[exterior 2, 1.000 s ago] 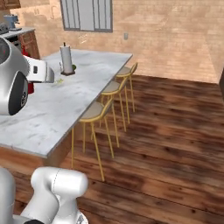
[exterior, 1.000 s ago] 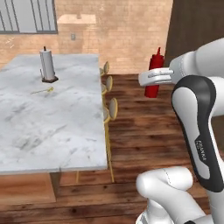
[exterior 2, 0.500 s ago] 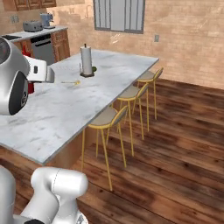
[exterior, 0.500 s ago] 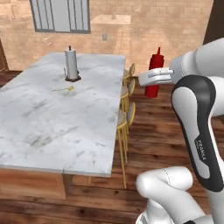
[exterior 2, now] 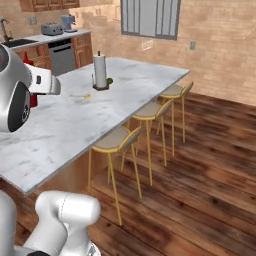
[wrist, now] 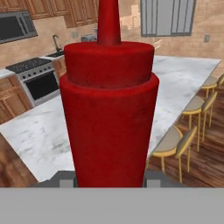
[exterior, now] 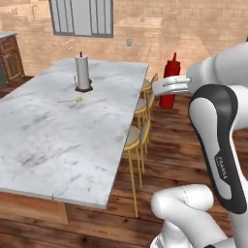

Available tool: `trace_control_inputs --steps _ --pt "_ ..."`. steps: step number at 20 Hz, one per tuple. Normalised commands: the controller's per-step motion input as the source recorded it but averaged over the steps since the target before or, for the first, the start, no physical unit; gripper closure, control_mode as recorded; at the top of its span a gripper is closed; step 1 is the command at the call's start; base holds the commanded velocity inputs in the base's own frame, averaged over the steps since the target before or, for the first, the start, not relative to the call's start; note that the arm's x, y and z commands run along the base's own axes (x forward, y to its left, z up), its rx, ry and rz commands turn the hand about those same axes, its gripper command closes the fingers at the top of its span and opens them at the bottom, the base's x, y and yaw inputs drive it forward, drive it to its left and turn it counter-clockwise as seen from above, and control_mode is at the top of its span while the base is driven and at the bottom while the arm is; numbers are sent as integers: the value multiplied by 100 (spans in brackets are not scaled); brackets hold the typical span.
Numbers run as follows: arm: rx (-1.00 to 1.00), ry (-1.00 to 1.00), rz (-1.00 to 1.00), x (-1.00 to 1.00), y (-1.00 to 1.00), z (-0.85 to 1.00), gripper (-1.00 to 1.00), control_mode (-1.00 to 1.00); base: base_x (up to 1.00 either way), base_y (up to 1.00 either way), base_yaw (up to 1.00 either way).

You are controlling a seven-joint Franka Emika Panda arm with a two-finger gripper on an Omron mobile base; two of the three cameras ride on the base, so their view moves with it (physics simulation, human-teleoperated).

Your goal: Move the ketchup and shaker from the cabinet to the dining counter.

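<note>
One red ketchup [exterior: 168, 83] bottle, upright, clamped in the tool [exterior: 167, 86] and held in the air beside the dining tabletop [exterior: 63, 131], above the wooden floor [exterior: 179, 145] near the yellow-legged stools [exterior: 137, 138]. Seen large and close in the hand view, nozzle up. Farther along the marble: a paper towel roll [exterior: 83, 72] on its stand.

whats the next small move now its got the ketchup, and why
Probably carry the ketchup sideways until it is over the dining counter, then lower it. The gripper is shut on the bottle, holding it upright, but it hangs over the wooden floor beside the stools, past the counter's edge. The marble near that edge looks bare enough for a landing spot.
</note>
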Motion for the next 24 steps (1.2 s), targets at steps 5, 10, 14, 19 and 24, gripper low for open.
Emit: trace_control_inputs --steps 5,10,14,19,24 --pt "0 0 0 0 0 0 100 100 25 -64 17" --pt "0 0 0 0 0 0 100 100 39 -47 25" --pt "0 0 0 0 0 0 100 100 44 -32 38" --pt "0 0 0 0 0 0 100 100 40 -35 36" --pt "0 0 0 0 0 0 100 100 46 -33 31"
